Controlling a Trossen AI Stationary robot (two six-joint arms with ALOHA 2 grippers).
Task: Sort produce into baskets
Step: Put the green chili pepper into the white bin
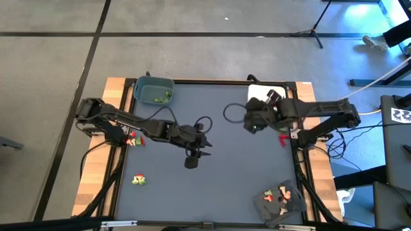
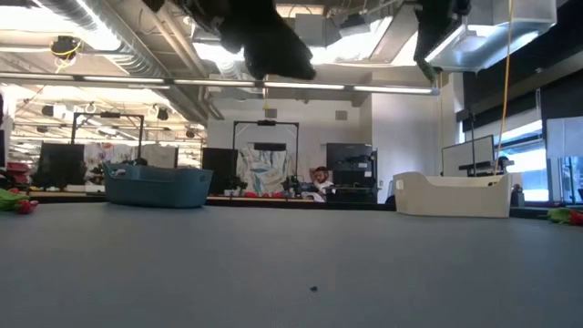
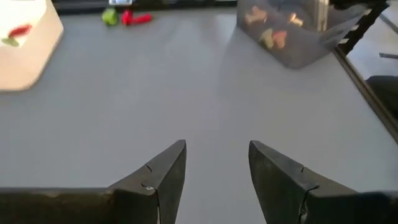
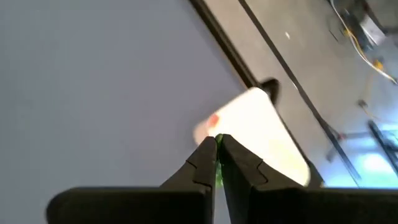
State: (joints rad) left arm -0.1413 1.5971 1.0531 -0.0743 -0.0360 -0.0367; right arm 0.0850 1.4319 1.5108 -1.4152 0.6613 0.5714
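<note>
My right gripper is shut on a small green piece of produce and hangs above the table beside the white basket, which holds a red piece. In the high view this gripper is a little right of the centre. My left gripper stands open over bare table near the middle, with nothing between its fingers. The blue-grey basket at the far left holds green pieces. The dark grey basket at the near right holds several pieces. My right gripper pinches the green piece between its two fingers; only a thin green sliver shows in the gap between them. The fingers slant downward. The piece is lifted clear of the table.
Loose produce lies on the table: a red and green cluster and a yellow-green cluster at the left edge, and a red piece at the right edge. The middle of the grey mat is bare.
</note>
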